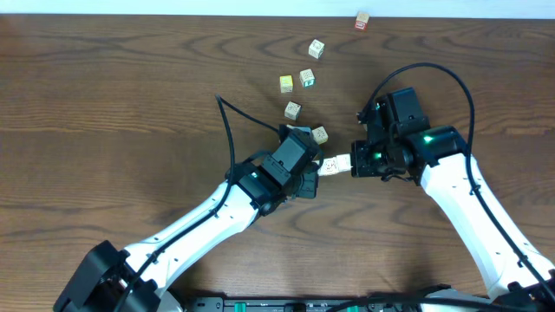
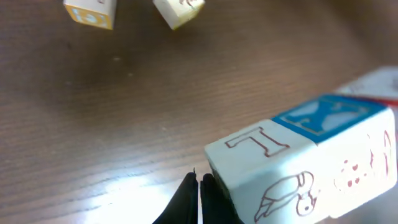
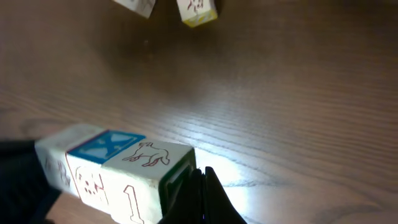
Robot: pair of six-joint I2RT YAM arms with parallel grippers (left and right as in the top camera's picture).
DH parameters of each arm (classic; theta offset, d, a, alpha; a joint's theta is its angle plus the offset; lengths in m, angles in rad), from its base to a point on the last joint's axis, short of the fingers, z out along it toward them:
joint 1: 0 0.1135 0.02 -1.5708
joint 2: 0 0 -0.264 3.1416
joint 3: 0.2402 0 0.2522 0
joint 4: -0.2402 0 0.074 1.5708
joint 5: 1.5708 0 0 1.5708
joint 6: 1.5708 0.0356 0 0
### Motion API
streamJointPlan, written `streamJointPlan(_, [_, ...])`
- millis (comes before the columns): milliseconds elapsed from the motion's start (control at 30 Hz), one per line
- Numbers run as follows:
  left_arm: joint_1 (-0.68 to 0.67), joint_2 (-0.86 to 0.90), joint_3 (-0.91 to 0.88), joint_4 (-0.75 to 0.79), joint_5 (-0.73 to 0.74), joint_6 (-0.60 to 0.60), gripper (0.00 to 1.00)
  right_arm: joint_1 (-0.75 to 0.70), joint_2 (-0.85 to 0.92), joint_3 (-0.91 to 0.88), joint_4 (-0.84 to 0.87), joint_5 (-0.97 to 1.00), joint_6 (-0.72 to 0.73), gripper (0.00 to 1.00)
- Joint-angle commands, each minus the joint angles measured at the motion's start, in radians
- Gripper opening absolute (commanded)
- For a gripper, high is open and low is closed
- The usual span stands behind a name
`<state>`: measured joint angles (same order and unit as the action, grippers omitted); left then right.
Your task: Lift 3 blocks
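Note:
Three pale blocks form a short row, end to end, pinched between my two gripper tips. My left gripper is shut and its tip presses the row's left end. The right gripper, also shut, presses the other end. In the left wrist view the shut gripper touches the nearest block, which has a blue-topped block behind it. In the right wrist view the shut gripper leans on the animal-printed block; beyond it are the blue-topped block and the last block. Nothing sits between either pair of jaws. The row is off the table.
Several loose cubes lie behind the row: one close by, another, a yellow-faced cube, two more, and a red cube at the far edge. Black cables arc over both arms.

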<state>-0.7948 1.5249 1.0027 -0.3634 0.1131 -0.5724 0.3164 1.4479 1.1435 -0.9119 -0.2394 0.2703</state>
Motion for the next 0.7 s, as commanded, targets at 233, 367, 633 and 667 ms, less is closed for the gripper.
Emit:
streamJointPlan(233, [-0.076,-0.074,0.090,0.055,0.183,0.023,0.07,0.145,-0.017,0.040,0.013,-0.333,0.006,0.01])
streamJointPlan(367, [-0.076,-0.074,0.090,0.035,0.154,0.023,0.07,0.186,-0.017,0.040,-0.005,-0.282,0.029,0.01])
streamJointPlan(633, [-0.076,-0.076,0.090,0.003,0.104,0.023,0.07,0.195,-0.017,0.040,-0.039,-0.258,0.029,0.01])
streamJointPlan(667, [-0.076,-0.076,0.090,0.005,0.102,0.023,0.07,0.195,-0.017,0.040,-0.040,-0.257,0.029,0.01])
